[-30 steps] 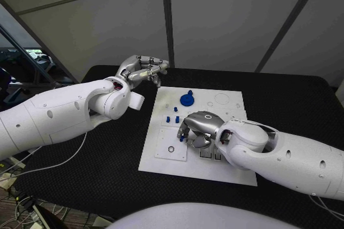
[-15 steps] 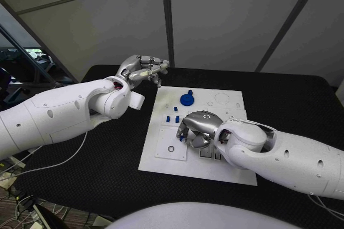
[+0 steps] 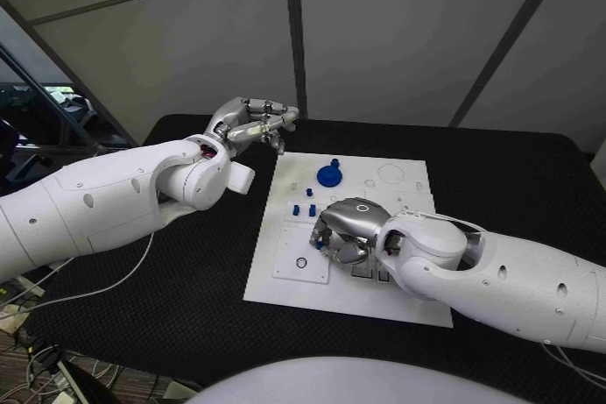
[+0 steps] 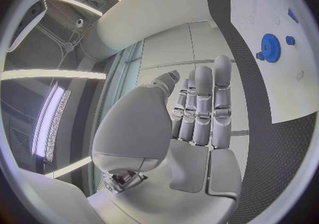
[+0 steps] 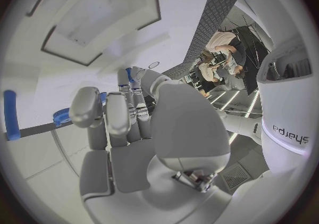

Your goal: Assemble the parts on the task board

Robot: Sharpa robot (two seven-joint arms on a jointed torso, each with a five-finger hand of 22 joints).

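Head view: one blue gear (image 3: 329, 174), four pegs (image 3: 305, 207).

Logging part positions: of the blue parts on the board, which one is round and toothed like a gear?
The blue gear near the task board's far edge; the other blue parts closer in are small upright pegs.

Black table (image 3: 505, 176) is carrying one item directly: the white task board (image 3: 285, 277), lying flat near the table's middle, its long side running near to far and slightly skewed. Dark tabletop is showing on all sides of the board, with wider margins left and right than at the far edge. In the left wrist view the board's (image 4: 292, 80) edge is lying flush on the textured black surface (image 4: 249, 64). Nothing else is resting directly on the table.
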